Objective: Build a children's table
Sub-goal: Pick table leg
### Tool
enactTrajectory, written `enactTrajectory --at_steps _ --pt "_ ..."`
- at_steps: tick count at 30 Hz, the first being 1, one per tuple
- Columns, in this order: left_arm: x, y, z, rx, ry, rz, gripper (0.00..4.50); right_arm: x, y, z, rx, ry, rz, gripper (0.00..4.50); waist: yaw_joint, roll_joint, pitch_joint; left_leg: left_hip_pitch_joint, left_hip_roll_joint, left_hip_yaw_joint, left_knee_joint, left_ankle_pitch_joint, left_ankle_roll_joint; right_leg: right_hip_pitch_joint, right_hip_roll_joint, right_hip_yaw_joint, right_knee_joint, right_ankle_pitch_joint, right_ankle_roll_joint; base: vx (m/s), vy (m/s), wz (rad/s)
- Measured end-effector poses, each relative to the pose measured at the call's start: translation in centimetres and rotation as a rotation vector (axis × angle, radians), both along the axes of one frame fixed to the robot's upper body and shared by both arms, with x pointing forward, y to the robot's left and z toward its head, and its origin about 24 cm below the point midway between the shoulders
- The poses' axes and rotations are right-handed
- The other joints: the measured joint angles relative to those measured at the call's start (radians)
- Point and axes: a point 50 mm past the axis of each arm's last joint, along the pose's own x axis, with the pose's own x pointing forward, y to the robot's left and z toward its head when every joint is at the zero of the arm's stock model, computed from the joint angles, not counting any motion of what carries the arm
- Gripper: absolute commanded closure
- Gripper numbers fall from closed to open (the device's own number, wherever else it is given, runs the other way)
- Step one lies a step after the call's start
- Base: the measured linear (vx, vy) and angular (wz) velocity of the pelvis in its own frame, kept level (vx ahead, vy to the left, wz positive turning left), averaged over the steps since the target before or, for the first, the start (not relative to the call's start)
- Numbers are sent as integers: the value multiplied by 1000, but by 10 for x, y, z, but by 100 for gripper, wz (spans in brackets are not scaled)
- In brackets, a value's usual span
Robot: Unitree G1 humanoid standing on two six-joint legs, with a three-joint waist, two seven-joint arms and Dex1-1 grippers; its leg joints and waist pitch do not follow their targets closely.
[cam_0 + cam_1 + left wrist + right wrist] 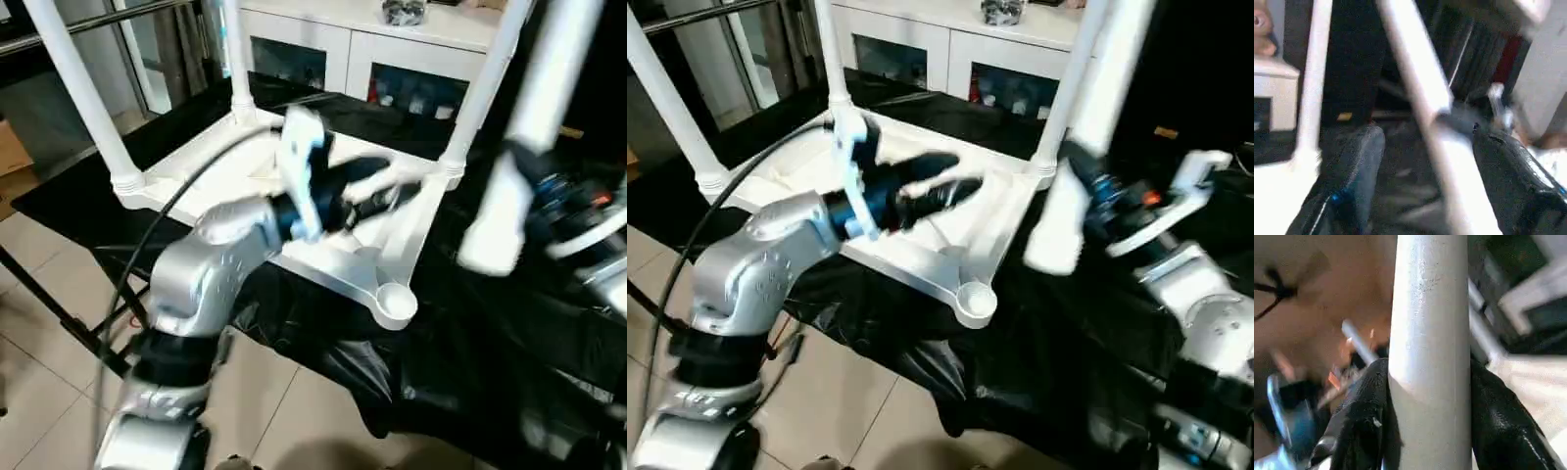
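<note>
The white tabletop (333,259) lies upside down on a black-covered bench. Three white legs stand in its sockets: one at the left (83,88), one at the back (235,59), one at the right (485,88). The near corner socket (395,302) is empty. My left gripper (384,188) hovers low over the ribbed underside, open, with nothing between its fingers (1347,196). To the right of the tabletop, my right gripper (1087,191) is shut on the fourth leg (534,117), which is tilted with its lower end (490,245) above the cloth. The right wrist view shows that tube (1430,333) clamped between both black fingers.
A white cabinet with glass doors (333,49) stands behind the bench. Black cloth (490,333) drapes over the bench's front edge. A black cable (157,225) hangs from my left arm. Tiled floor (39,392) lies to the left and a cardboard box (10,157) sits at the far left.
</note>
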Motion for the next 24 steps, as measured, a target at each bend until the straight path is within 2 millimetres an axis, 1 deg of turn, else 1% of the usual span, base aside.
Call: enactTrajectory --at_steps 3,5,7,10,14,16,19,20,24 --pt "4 -4 2 -49 53 1 122 0 13 -1 -32 6 50 269 3 0 0 0 0 0 0 0 0 0 0 0 -1 0 0 0 0 0" --pt "14 -3 -1 -74 122 43 122 -2 31 2 -79 -18 127 269 0 -2 1 0 0 -1 0 0 0 0 0 0 -1 0 0 0 0 0" --pt "18 -4 -4 -95 165 54 122 -3 44 1 -101 -28 176 269 1 -2 1 -1 0 -2 0 0 0 1 0 -2 -2 0 1 0 0 0" --pt "21 -5 -5 -120 208 64 122 -3 52 -4 -128 -19 202 269 10 -3 1 -4 0 -2 -1 0 0 1 0 -3 -6 1 0 0 0 0" --pt "23 -4 -10 -104 250 80 122 -5 61 -14 -168 2 234 270 20 -4 2 -6 0 -3 -1 -1 2 0 0 -3 -8 1 1 0 0 0" --pt "23 -5 -10 -104 264 83 158 -4 64 -15 -180 -1 238 270 22 -4 2 -6 0 -2 -1 2 7 0 0 -3 -9 1 1 0 0 0" --pt "24 -3 -9 -126 280 92 164 -2 68 -16 -205 -24 219 270 23 -4 2 -6 0 -2 -1 2 7 0 0 -3 -9 1 1 0 0 0" --pt "24 -2 -9 -128 283 96 194 -2 69 -16 -212 -29 217 270 22 -4 2 -6 0 -2 -1 2 7 0 0 -3 -8 1 0 0 0 0" --pt "23 -1 -10 -132 320 94 211 3 74 -16 -259 -49 179 270 22 -4 2 -5 0 -2 -1 2 6 0 0 -3 -7 1 1 0 0 0"
